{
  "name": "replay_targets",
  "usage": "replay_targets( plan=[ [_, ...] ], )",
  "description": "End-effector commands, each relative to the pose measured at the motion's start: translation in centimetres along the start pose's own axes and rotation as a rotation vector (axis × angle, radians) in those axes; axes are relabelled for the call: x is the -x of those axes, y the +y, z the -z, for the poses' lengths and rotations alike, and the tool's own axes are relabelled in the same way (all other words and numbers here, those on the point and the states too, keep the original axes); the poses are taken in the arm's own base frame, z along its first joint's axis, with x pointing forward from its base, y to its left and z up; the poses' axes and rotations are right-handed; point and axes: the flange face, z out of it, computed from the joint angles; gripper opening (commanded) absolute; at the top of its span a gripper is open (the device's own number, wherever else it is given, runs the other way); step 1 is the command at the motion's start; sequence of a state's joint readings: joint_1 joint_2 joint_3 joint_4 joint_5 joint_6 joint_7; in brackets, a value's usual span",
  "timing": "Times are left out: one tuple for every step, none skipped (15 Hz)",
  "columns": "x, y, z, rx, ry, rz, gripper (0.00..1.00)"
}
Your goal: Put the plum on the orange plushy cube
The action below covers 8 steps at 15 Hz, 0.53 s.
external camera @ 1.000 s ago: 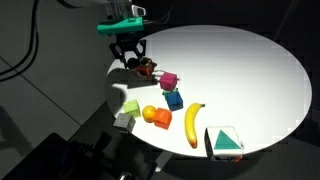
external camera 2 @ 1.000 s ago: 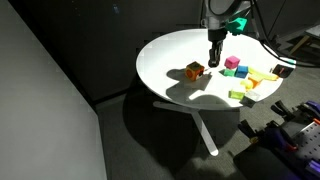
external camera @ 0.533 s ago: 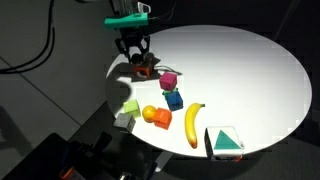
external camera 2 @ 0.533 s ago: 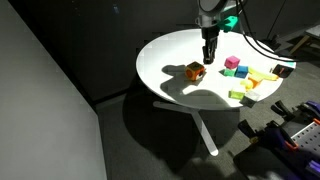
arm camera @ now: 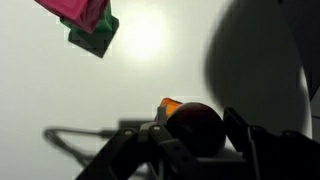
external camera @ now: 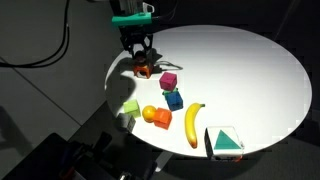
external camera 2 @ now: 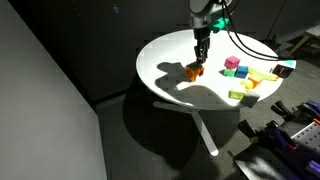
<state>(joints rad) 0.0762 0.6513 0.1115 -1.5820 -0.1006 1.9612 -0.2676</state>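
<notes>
My gripper is shut on the plum, a dark purple-brown ball held between the two fingers. In the wrist view a corner of the orange plushy cube shows just behind the plum. In both exterior views the gripper hangs right above the orange plushy cube, near the table's edge. I cannot tell whether the plum touches the cube.
On the round white table lie a magenta cube, a blue cube, a yellow-orange ball, a plain orange block, a banana and a green block. The magenta cube also shows in the wrist view.
The gripper, with the plum in it, has moved sideways across the table until it is over the orange plushy cube. The other objects have not moved.
</notes>
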Motion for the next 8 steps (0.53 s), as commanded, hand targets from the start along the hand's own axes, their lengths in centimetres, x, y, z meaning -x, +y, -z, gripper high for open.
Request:
replay_targets(
  plan=[
    [-2.2,0.0,0.4,-0.005,-0.009,-0.016,0.34],
    [-2.6,0.0,0.3,-0.006,-0.008,-0.014,0.34],
    [-3.0,0.0,0.2,-0.005,-0.009,-0.011,0.34],
    [-3.3,0.0,0.1,-0.006,-0.010,-0.011,0.34],
    [-3.6,-0.1,0.0,-0.007,-0.011,-0.009,0.34],
    [-3.8,-0.1,-0.1,-0.008,-0.014,-0.009,0.34],
    [-4.0,-0.1,-0.1,-0.008,-0.015,-0.009,0.34],
    [-4.2,-0.1,-0.2,-0.008,-0.015,-0.007,0.34]
  ],
)
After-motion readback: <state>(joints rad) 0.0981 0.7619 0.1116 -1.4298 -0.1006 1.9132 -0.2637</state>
